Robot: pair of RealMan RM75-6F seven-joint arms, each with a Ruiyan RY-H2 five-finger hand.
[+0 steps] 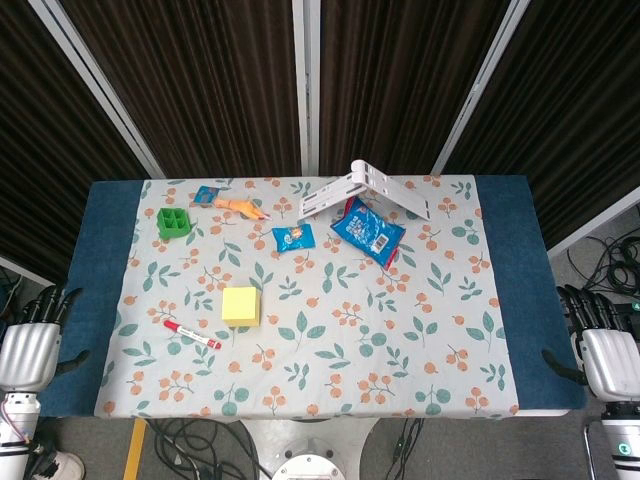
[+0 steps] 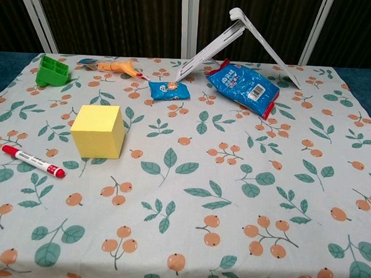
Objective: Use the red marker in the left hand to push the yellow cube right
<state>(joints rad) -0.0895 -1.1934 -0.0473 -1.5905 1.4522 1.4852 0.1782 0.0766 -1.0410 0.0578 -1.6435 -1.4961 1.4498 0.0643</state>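
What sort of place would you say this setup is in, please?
Probably a robot test bench in a lab: a table under a floral cloth, dark curtains behind, cables on the floor, and small props such as a yellow cube.

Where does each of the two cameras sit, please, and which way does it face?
Head view: high above the near table edge, looking steeply down on the whole table; the left hand and right hand show at the lower corners, off the table, holding nothing.
Chest view: low at the near edge, looking across the cloth toward the curtains; no part of the robot shows.
Shared: yellow cube, red marker, green tray, blue bag.
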